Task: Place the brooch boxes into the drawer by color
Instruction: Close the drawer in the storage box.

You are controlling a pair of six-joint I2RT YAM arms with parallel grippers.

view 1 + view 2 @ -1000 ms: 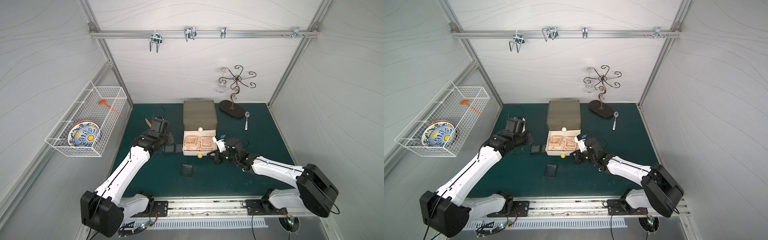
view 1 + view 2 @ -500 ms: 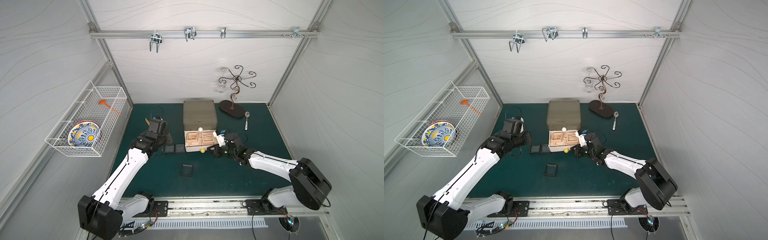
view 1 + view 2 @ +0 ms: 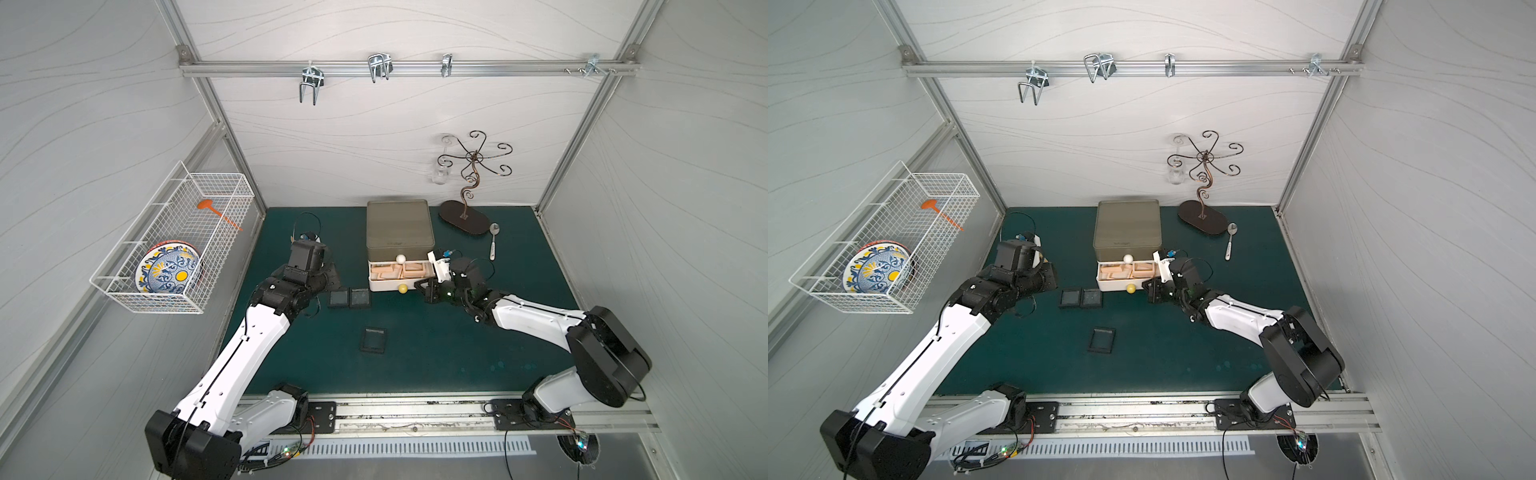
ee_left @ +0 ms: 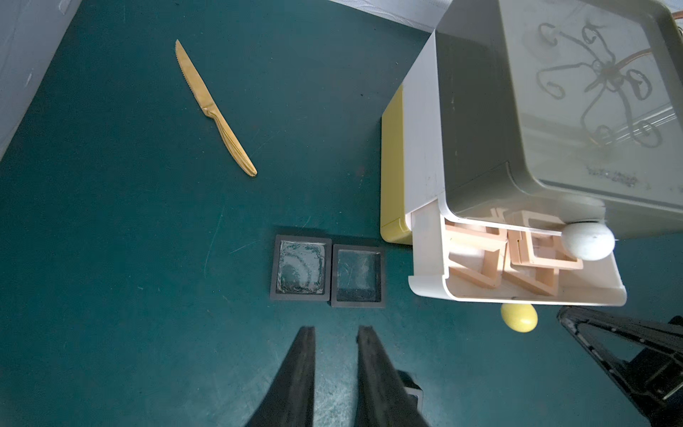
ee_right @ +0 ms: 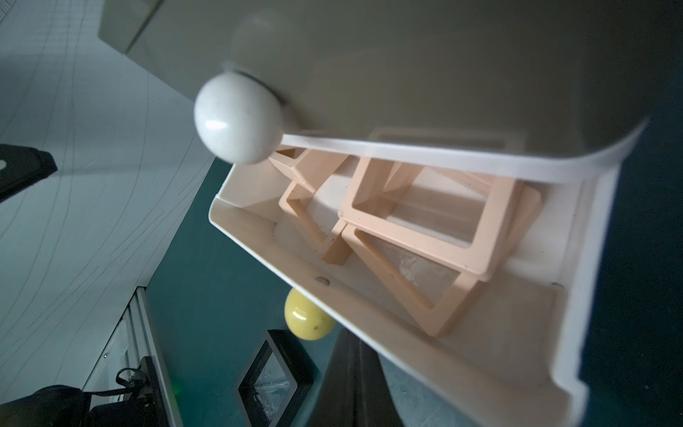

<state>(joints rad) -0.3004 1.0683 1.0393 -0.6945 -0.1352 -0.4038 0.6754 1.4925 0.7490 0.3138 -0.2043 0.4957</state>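
Note:
The drawer (image 3: 400,228) chest stands at the back of the mat, olive-grey on top. Its white middle tier (image 3: 390,286) is partly out and holds several beige brooch boxes (image 5: 425,225). My right gripper (image 5: 353,336) is shut and empty, its tip at the white tier's front beside the yellow knob (image 3: 402,289). Two black brooch boxes (image 3: 337,298) (image 3: 360,298) lie side by side on the mat left of the chest, and a third (image 3: 374,340) lies nearer the front. My left gripper (image 4: 335,329) hovers just short of the pair, slightly open with nothing between its fingers.
A gold knife (image 4: 216,111) lies on the mat behind my left arm. A scrolled metal stand (image 3: 465,216) and a spoon (image 3: 493,245) sit at the back right. A wire basket (image 3: 174,249) with a painted plate hangs on the left wall.
The white tier has slid partway back into the chest, with my shut right gripper following it in. My left arm has drawn back slightly.

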